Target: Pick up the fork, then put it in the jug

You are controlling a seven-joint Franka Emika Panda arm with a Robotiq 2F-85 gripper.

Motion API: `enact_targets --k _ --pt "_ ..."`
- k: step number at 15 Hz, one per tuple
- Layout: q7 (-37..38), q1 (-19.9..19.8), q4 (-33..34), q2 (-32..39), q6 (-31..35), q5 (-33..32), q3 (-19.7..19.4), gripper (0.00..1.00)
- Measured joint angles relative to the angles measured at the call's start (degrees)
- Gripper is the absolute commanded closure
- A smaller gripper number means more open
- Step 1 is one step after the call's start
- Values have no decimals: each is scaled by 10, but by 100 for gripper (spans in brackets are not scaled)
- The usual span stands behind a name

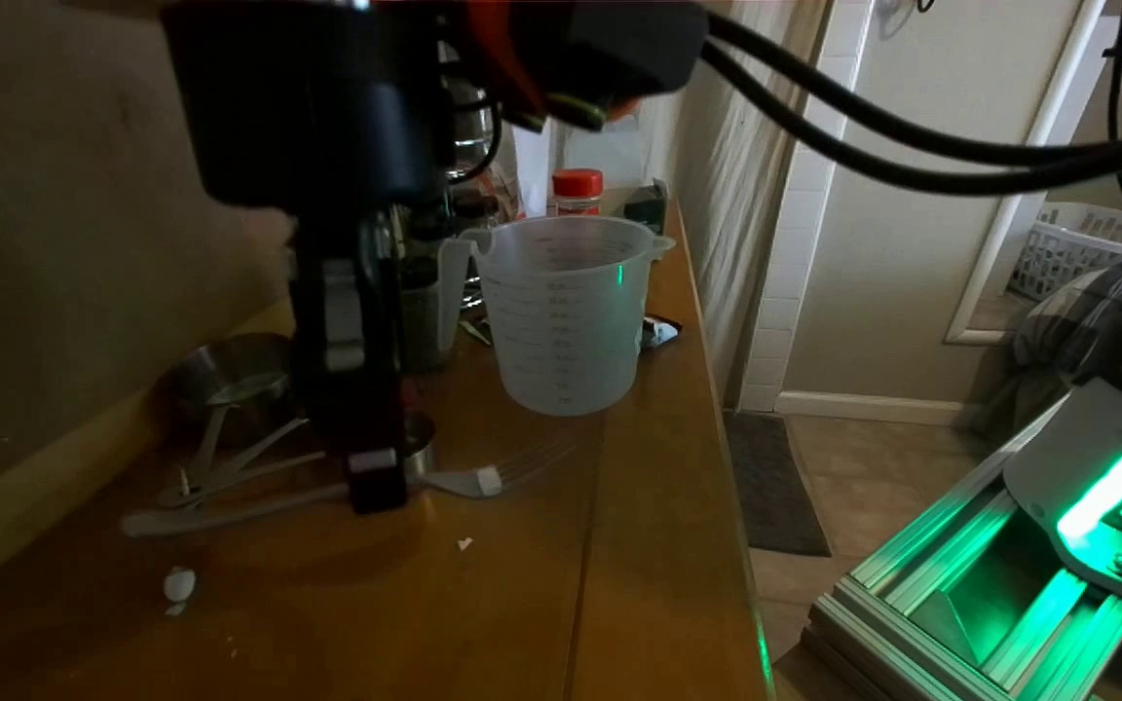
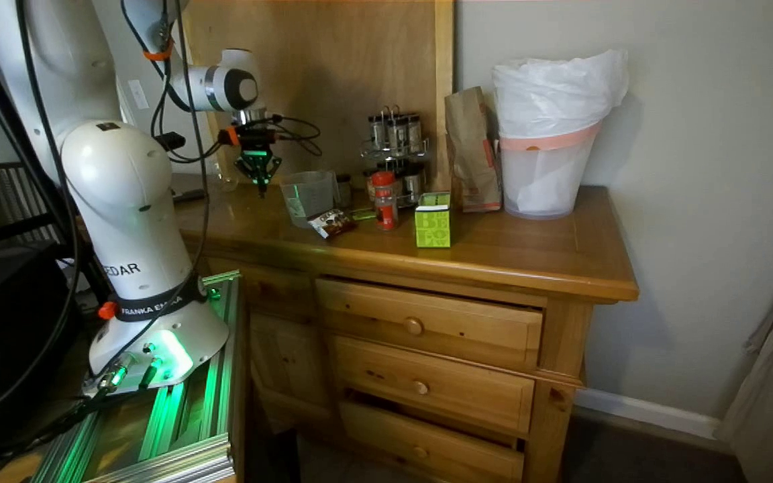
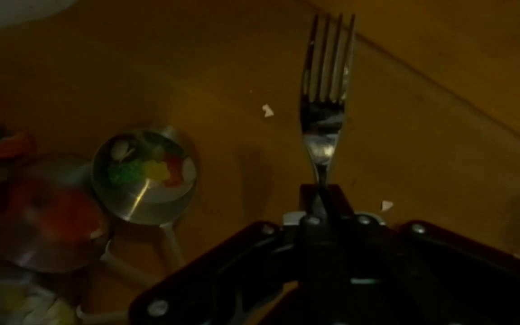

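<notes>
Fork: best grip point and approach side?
I'd take the fork by its handle near the neck, from above, where the gripper has it now. The fork is roughly level, and that stretch is narrower than the head, so closing across it should work.

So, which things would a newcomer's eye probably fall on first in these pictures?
Probably the green light on the robot's base, glowing in both exterior views. Next perhaps the fork in the upper half of the wrist view, pinched in the gripper. Then maybe the translucent jug, standing on the wooden counter near the middle of an exterior view.
</notes>
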Motion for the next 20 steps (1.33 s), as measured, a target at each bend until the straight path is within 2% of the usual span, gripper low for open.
enact_targets --k 4,5,6,7,11,17,19,20 --pt "57 5 -8 -99 19 0 1 98" --pt "76 7 -12 -125 19 -3 1 93" --pt "99 8 -16 -152 17 -15 3 93" --pt "117 9 -20 -174 14 -26 4 98" --pt "138 10 -30 -198 26 -22 -1 98" --pt "137 16 -48 -217 122 39 -96 98" --pt "98 45 -72 -229 157 81 -137 98" --pt "60 76 -88 -235 172 115 -166 98"
